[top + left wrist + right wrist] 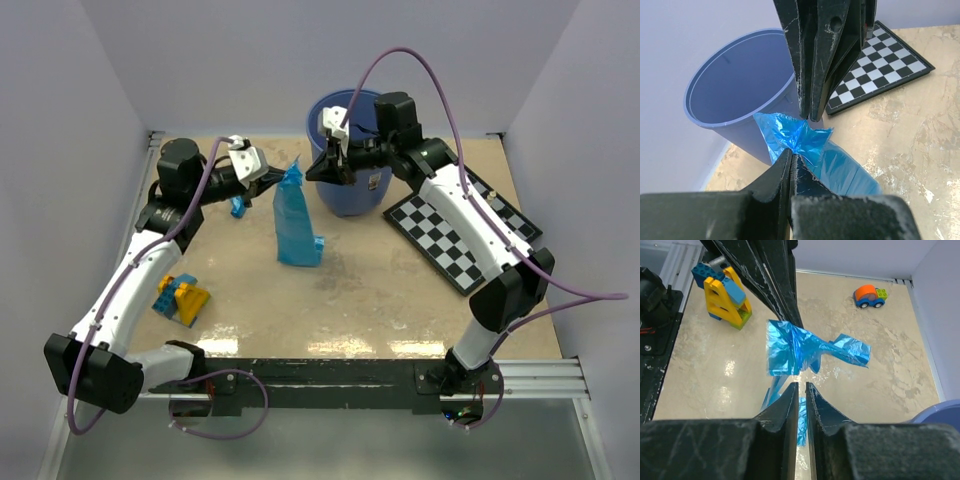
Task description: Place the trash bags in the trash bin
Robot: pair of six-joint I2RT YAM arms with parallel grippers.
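- Left gripper [800, 135] is clamped tight on the bunched top of the trash bag [297, 225]; its fingers are pressed together with blue film squeezed between them
- The bag hangs from that pinch as a long crinkled strip; its lower end reaches the table [380, 300]
- Right gripper [801, 367] sits just on the other side of the bag's top, high in front of the near-left wall of the bin [352, 198]; its jaws stand a crack apart, a thin slit of light between them
- In the right wrist view crumpled film spreads right at those tips, one flap trailing off to the side; I cannot tell whether any of it is pinched there
- So the bag is outside the bin, just left of it, with its top about level with the bin's rim; in the left wrist view the bin's mouth gapes straight behind the pinch
- Chessboard [470, 235] lies flat to the right of the bin, partly under the right arm
- Stack of yellow and blue toy blocks [182, 298] sits beside the left arm; a small piece of crumpled blue film [238, 207] lies just below the left gripper; a toy car [870, 296] shows in the right wrist view only
- The tabletop is mottled beige with shiny glare patches near the front; pale lilac walls [300, 50] close it in on three sides; a dark rail [330, 375] carries both arm bases
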